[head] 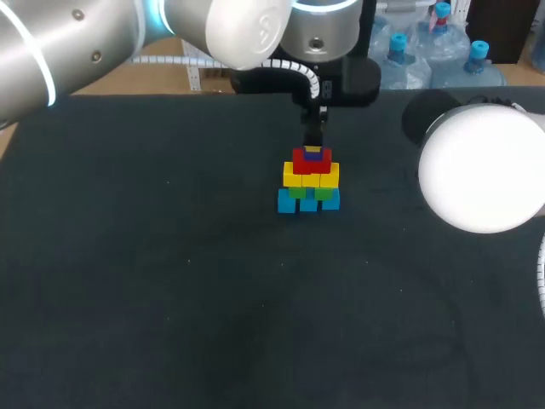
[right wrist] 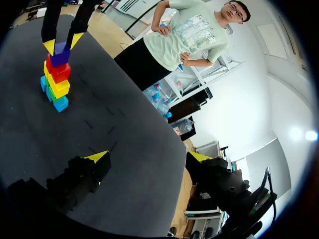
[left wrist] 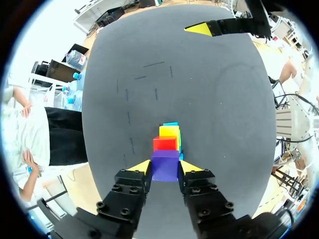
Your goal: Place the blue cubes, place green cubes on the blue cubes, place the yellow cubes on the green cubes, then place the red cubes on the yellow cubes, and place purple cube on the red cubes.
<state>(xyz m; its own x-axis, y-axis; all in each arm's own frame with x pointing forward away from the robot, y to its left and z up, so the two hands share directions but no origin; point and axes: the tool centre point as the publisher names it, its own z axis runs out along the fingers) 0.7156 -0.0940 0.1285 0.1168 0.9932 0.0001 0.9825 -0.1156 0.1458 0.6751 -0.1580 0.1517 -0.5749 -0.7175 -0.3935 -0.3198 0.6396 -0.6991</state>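
Observation:
A stepped stack of cubes stands mid-table: blue cubes (head: 307, 201) at the base, green cubes (head: 306, 192) on them, yellow cubes (head: 311, 175) above, red cubes (head: 312, 161) higher still. The purple cube (head: 313, 152) rests on top of the red ones. My left gripper (left wrist: 165, 166) comes down from above and is shut on the purple cube (left wrist: 165, 165), one yellow tip on each side. In the right wrist view the stack (right wrist: 56, 78) stands far ahead, with the left gripper's fingers (right wrist: 49, 46) on the purple cube (right wrist: 61, 55). My right gripper (right wrist: 149, 157) hangs open and empty, off to the right.
The dark table (head: 170, 290) spreads around the stack. My right arm's white body (head: 481, 170) sits over the table's right side.

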